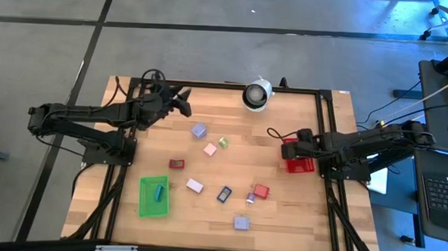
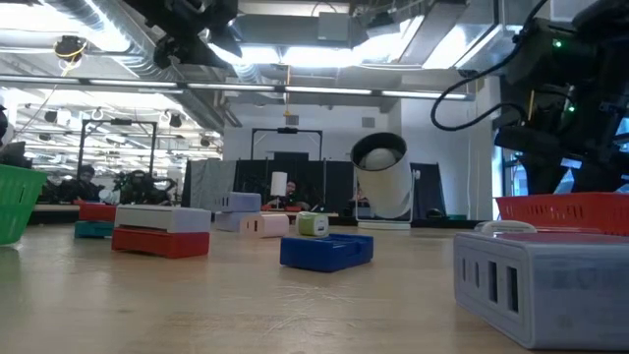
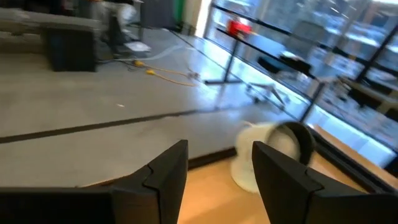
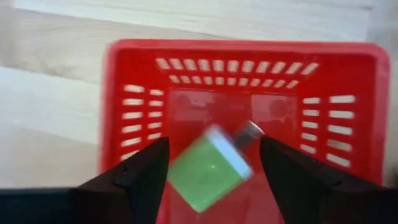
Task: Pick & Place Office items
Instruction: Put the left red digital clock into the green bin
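Green piece between open fingers over the red bin

Overhead: the right end effector (image 1: 290, 147) reaches in from the tabletop's (image 1: 296, 212) right side and sits above the red bin (image 1: 301, 166). The left end effector (image 1: 181, 102) is stretched toward the far edge, well to the left of the round white-and-black device (image 1: 256, 95). Small blocky office items lie scattered across the pale wood planks: a lavender one (image 1: 199, 130), a pink one (image 1: 210, 148), a red one (image 1: 261, 191). A teal piece (image 1: 159, 191) lies in the green bin (image 1: 153, 196).

Level view: a flat blue block (image 2: 325, 250) and a red-and-white one (image 2: 161, 231) lie on the wood; the red bin's slotted wall shows at right.

Left wrist: the two dark fingers (image 3: 163, 174) stand apart with nothing between them.

Right wrist: the fingers (image 4: 147, 175) are spread over the slotted plastic bin, and a tilted light green piece (image 4: 205, 169) lies between them, not clamped.
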Robot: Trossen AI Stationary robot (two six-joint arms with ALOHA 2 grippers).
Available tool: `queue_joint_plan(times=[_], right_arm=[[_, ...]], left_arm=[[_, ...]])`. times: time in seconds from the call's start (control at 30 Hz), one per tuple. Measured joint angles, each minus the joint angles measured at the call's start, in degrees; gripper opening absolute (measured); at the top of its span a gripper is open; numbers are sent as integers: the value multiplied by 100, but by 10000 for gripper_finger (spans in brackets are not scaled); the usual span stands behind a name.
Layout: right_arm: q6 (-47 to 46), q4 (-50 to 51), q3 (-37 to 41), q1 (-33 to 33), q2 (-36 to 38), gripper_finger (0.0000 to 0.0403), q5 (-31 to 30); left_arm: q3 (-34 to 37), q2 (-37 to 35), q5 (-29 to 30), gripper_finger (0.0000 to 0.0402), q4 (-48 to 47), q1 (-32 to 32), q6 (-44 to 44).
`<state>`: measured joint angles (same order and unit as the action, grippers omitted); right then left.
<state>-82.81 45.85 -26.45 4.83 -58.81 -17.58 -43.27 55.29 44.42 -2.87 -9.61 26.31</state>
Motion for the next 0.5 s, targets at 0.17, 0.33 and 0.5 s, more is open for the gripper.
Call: queue_joint_plan(times=[0.17, 0.33, 0.5], right_arm=[[418, 19, -282, -89, 0, 260, 6], [893, 20, -635, -230, 0, 258, 4], [1282, 23, -937, -330, 2, 258, -133]], left_arm=[[0, 58, -712, 208, -34, 0, -150], [-4, 225, -2023, 244, -290, 0, -159], [-4, 419, -4143, 261, -1122, 91, -212]])
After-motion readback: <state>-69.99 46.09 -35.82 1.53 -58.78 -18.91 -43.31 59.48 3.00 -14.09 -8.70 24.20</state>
